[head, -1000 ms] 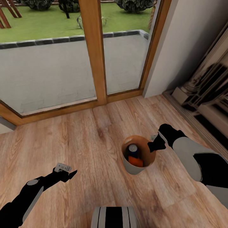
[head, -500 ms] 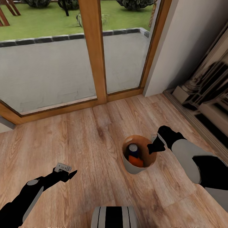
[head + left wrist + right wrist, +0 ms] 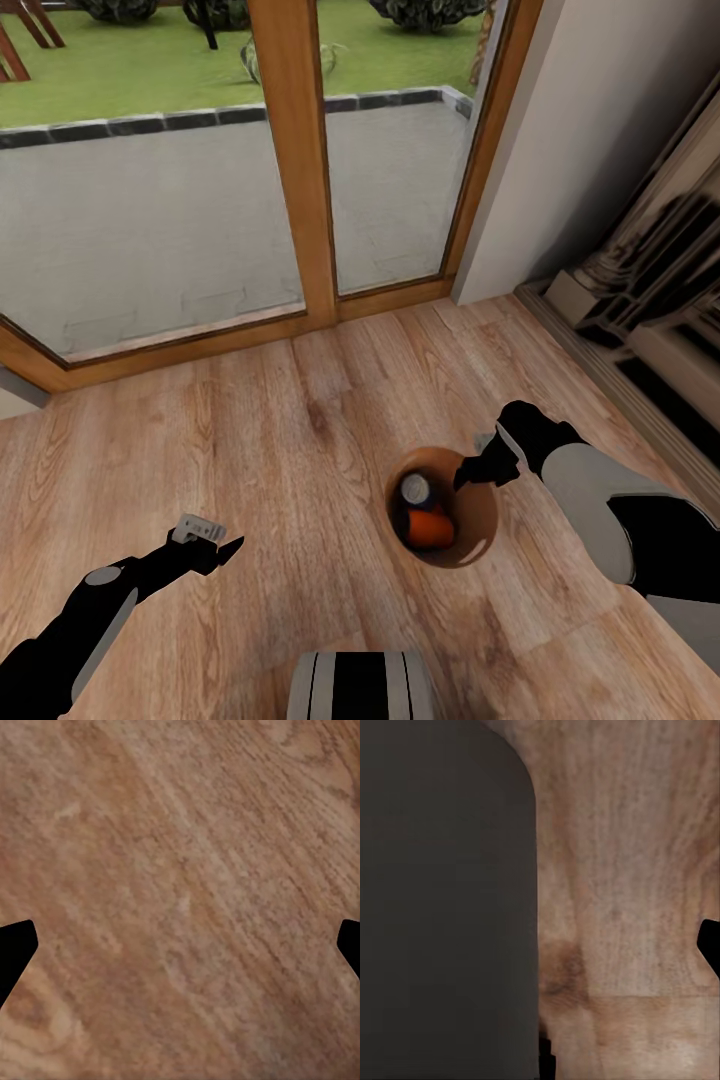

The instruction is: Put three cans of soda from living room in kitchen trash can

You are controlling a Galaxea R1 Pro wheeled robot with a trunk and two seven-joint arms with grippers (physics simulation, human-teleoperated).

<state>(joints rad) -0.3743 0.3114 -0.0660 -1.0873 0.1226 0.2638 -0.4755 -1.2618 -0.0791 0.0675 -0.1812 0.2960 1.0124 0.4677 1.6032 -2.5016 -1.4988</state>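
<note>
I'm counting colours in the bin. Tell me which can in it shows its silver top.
The blue can, on the far side inside the trash can, shows its silver top; the orange can beside it shows only its orange side.

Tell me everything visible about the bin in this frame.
The bin is small, round and tapered, wood-brown on its inner wall and rim. In the right wrist view its outside looks dark grey and smooth. It stands on the wooden floor, and seems tipped toward me, away from the right claw, which is at its rim; whether they touch is unclear. Inside lie a blue can with a silver top and an orange can. A third can cannot be made out.
</note>
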